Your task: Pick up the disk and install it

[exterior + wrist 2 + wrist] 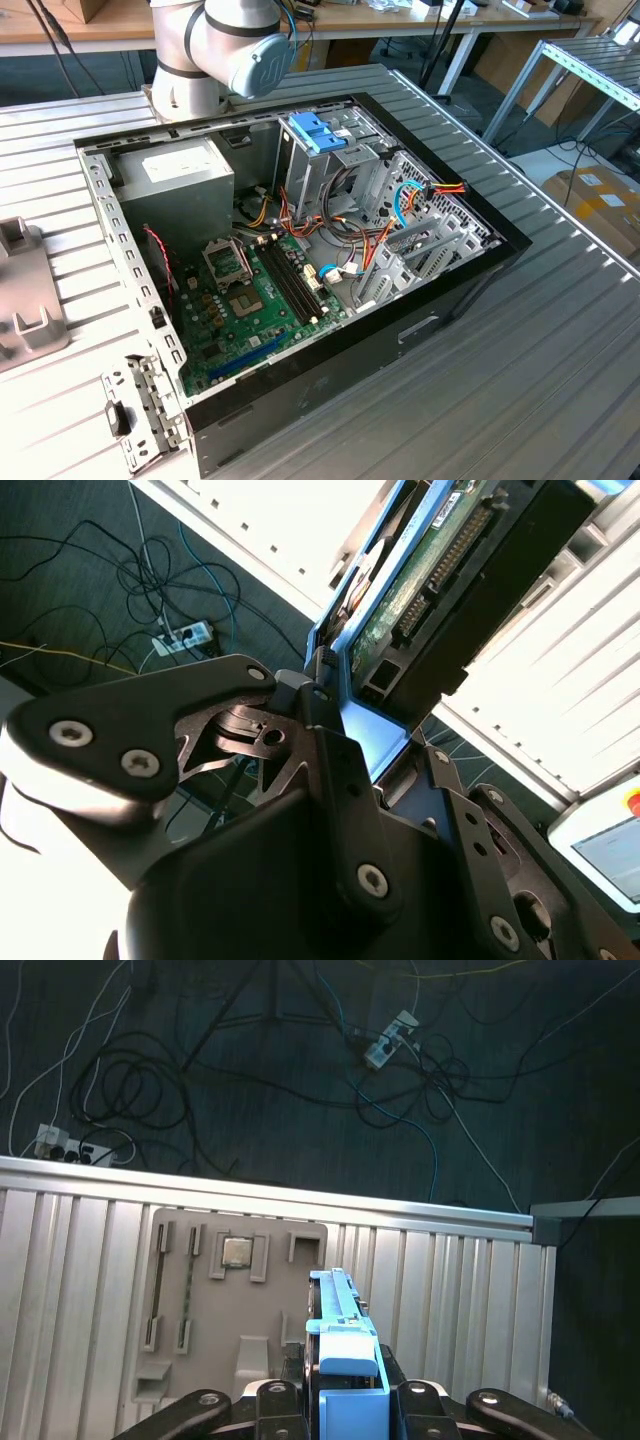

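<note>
The disk [440, 575] is clamped edge-on in the gripper [380, 730], whose jaws close on its light-blue rail bracket [345, 1360]. Its green circuit board [400, 605] and connector face outward. In the first wrist view it hangs over the ribbed desk [80, 1290], just beside a grey holder plate [225, 1290] and well apart from the open computer case [470, 290].

The grip seems to bear on plastic rather than metal, so I judge the disk could tilt or slip if jolted. The bare board could also scrape on sheet metal. Loose orange and red wires [395, 225] lie around the case's bays and could snag a rail.

The power supply [185, 190] carries a pale label, but its print cannot be made out. Nothing legible shows on the disk.
</note>
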You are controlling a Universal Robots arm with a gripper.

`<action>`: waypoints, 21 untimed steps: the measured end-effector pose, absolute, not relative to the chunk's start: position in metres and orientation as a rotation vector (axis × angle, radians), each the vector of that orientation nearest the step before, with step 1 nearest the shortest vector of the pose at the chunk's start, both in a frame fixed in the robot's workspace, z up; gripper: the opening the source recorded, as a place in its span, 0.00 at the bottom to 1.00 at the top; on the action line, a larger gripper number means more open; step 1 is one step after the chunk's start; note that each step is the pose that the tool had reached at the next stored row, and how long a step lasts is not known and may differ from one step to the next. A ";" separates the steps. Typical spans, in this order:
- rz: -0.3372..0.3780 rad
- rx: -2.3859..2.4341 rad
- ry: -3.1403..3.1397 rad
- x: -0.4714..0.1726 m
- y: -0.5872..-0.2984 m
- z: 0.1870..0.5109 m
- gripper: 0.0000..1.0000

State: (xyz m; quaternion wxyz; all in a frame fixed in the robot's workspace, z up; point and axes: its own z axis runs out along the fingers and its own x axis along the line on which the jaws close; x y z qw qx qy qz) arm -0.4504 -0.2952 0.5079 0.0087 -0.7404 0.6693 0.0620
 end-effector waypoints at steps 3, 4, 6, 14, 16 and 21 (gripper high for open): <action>0.194 -2.313 2.091 -0.450 -0.295 0.508 0.37; 0.194 -2.313 2.091 -0.449 -0.295 0.508 0.37; 0.194 -2.313 2.091 -0.449 -0.295 0.508 0.37; 0.194 -2.313 2.091 -0.447 -0.295 0.508 0.37; 0.194 -2.313 2.091 -0.446 -0.295 0.508 0.37; 0.194 -2.313 2.091 -0.445 -0.296 0.508 0.37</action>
